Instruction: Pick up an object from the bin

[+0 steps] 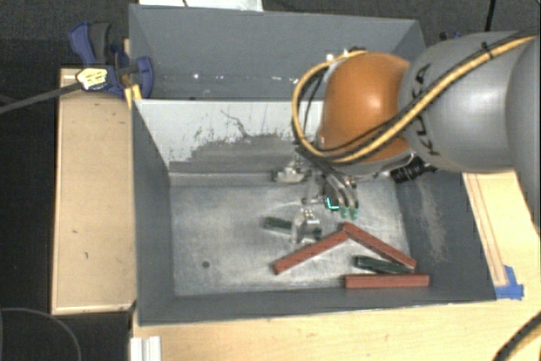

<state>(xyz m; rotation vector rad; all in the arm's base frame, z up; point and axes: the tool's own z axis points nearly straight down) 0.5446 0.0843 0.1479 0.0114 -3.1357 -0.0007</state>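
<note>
My gripper [331, 197] hangs low over the middle of the bin floor, under the arm's orange cover. Just below it lies a reddish-brown flat stick [311, 253], slanting up to the right. A second reddish-brown stick [379, 247] slants down to the right from the gripper, the two forming a roof shape. A small dark block [275, 224] lies just to the gripper's left, with a small pale metallic piece [306, 226] between it and the gripper.
A third reddish-brown stick [386, 281] lies flat along the front wall at the right, with a dark green piece [377, 265] just above it. A silvery small thing [288, 174] rests at the foot of the back wall. The arm covers the bin's right rear.
</note>
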